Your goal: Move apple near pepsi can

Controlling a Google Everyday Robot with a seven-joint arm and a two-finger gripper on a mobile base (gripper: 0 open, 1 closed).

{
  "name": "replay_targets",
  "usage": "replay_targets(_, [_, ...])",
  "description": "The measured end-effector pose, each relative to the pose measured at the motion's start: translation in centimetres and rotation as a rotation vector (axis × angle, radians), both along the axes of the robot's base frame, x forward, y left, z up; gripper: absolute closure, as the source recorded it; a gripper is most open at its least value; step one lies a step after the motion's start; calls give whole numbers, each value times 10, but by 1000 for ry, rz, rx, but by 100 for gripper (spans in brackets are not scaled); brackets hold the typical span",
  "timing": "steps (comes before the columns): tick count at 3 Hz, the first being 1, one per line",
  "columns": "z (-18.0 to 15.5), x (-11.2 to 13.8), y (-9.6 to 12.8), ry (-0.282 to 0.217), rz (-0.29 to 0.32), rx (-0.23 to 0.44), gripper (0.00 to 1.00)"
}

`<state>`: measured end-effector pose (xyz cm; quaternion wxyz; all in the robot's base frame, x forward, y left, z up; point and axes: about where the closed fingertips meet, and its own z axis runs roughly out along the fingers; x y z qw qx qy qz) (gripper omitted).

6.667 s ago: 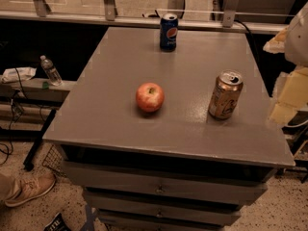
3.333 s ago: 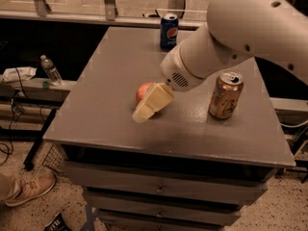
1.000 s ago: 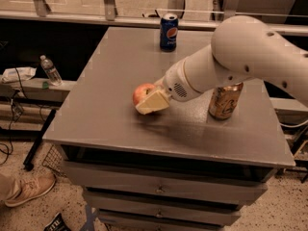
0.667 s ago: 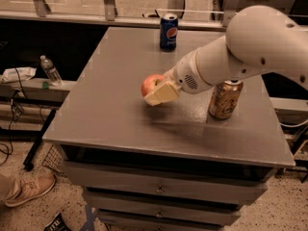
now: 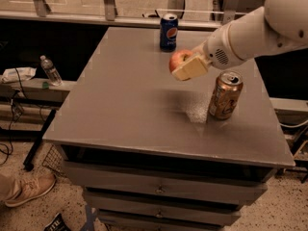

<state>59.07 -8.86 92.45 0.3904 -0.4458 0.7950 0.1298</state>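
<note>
The red apple (image 5: 179, 60) is held in my gripper (image 5: 185, 66), lifted above the grey table (image 5: 125, 105). The cream fingers (image 5: 189, 69) are shut on the apple's right and lower side. The dark blue pepsi can (image 5: 168, 32) stands upright at the table's far edge, just behind and slightly left of the raised apple. My white arm (image 5: 260, 28) reaches in from the upper right.
A gold can (image 5: 225, 95) stands upright on the right part of the table, below my arm. A water bottle (image 5: 50, 70) stands on a low shelf at the left. A person's shoe (image 5: 26, 189) is on the floor at the lower left. Drawers sit under the tabletop.
The gripper closed on the apple at the table's middle, lifted it and carried it up and toward the far edge, closer to the pepsi can.
</note>
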Motion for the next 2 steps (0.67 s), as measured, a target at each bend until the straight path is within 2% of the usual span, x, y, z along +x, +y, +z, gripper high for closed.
replay_targets(1, [12, 22, -30, -4, -49, -19, 100])
replay_targets(2, [12, 22, -30, -4, -49, -19, 100])
